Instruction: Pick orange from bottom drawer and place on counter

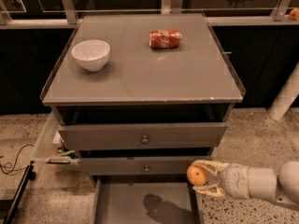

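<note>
The orange is a small round fruit held between my gripper's fingers at the lower right. My gripper is shut on it, just above the right wall of the bottom drawer, which is pulled open with a bare grey floor and a shadow on it. The arm reaches in from the right edge. The counter is the broad grey cabinet top, well above the gripper.
A white bowl stands at the counter's left and a crushed red soda can lies at its back middle. Two wider knobbed drawers sit slightly open. A side shelf and a cable are at the left.
</note>
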{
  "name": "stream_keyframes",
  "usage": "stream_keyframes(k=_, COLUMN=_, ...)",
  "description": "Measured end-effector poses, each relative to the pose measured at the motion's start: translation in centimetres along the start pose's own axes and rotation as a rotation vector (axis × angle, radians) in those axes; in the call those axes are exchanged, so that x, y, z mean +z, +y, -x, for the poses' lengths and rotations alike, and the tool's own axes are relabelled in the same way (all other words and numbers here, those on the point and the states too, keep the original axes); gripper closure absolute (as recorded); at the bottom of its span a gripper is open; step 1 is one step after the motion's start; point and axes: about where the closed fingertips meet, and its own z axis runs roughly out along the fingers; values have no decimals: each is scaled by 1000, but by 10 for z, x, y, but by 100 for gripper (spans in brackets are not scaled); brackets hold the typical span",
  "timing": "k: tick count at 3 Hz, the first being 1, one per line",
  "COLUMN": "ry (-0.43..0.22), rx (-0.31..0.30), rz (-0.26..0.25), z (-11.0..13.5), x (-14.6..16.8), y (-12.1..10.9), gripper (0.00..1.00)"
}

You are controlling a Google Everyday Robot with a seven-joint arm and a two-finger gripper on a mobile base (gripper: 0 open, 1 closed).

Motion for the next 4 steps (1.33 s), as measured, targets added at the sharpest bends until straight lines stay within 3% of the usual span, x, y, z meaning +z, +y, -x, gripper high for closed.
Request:
stream_keyframes(k=1, ry=-2, rx=-98, rz=8, z=58, x=-32, y=-18, gripper=100)
stream_keyframes(k=2, ry=15, rx=-147, rz=47, z=112, x=-61, y=-58, gripper=100)
stream_keyframes(k=3, ry=11, rx=-150, rz=88, z=153, x=-74, y=-93, gripper=100)
stream_keyframes(k=4, ry=-40, rx=-108, rz=67, z=181, x=-85, y=-120, gripper=100)
